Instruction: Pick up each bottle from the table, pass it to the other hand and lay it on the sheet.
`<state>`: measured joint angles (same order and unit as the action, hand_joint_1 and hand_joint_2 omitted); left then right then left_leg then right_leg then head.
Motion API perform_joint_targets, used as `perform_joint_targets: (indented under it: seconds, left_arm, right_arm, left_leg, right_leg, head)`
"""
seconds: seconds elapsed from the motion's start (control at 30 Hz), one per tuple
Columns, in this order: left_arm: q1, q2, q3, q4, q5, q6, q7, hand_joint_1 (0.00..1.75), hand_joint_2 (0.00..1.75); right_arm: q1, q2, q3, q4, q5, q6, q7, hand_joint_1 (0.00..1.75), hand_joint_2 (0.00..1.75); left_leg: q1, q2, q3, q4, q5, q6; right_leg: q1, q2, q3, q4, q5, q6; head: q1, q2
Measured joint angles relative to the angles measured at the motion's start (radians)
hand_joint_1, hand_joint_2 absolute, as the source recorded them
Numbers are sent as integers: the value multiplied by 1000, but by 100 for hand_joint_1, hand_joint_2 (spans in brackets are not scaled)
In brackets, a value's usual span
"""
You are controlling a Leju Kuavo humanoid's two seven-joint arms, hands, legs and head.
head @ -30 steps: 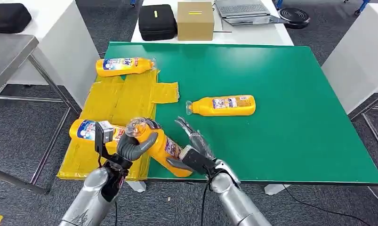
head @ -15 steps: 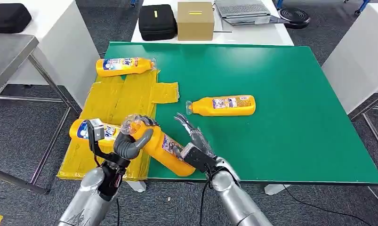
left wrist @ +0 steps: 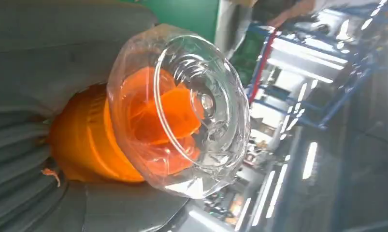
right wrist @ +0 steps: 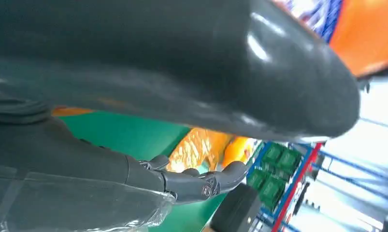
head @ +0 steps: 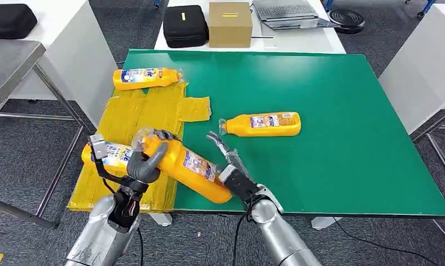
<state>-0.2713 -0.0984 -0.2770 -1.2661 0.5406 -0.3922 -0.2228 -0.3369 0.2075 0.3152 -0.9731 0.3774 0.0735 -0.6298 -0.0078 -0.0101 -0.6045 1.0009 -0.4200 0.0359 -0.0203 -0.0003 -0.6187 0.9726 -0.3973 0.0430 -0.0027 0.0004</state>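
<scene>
The left hand (head: 145, 162) grips the held bottle (head: 189, 169) around its neck end, at the near left edge of the green table (head: 342, 138); the left wrist view shows the clear cap (left wrist: 182, 111) poking out past the curled fingers. The right hand (head: 231, 166) sits just beside the bottle's base with its fingers spread and, as far as I can tell, nothing in them.

The handover looks done, so the step in hand is laying the bottle down. To do it well, I would swing it left over the yellow sheet (head: 142, 116), level it, and lower it into the bare stretch between the two bottles already there, clear of both.

The held bottle is orange-yellow plastic with a blue-and-white label, tilted with its cap up and to the left.

Beyond it, one laid bottle (head: 106, 152) rests on the sheet's near part. A waiting bottle (head: 261, 124) lies on the green, mid-table. Another laid bottle (head: 145, 77) lies at the sheet's far end.
</scene>
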Motion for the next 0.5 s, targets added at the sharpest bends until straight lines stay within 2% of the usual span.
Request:
perform_joint_targets:
  seconds: [0.13, 0.2, 0.27, 0.5]
  left_arm:
    - [-1, 0, 1, -2, 0, 1, 0, 175, 175]
    - [-19, 2, 15, -32, -32, 56, -18, 175, 175]
    - [-113, 17, 69, -94, -142, 177, -50, 175, 175]
    - [-165, 39, 108, -103, -179, 203, -77, 175, 175]
  right_arm:
    - [0, 0, -1, -1, -2, 1, 0, 0, 0]
    - [6, -6, -24, -13, -25, 14, -5, 0, 0]
    - [26, -20, -61, -39, -41, 28, -13, 0, 0]
    - [40, -30, -83, -58, -40, 37, -13, 0, 0]
  left_leg:
    - [0, 0, 0, 0, 0, 0]
    - [0, 0, 0, 0, 0, 0]
    - [0, 0, 0, 0, 0, 0]
    - [0, 0, 0, 0, 0, 0]
  right_leg:
    - [0, 0, 0, 0, 0, 0]
    - [0, 0, 0, 0, 0, 0]
    - [0, 0, 0, 0, 0, 0]
    - [0, 0, 0, 0, 0, 0]
  head:
    - [0, 0]
    - [0, 0]
    - [0, 0]
    - [0, 0]
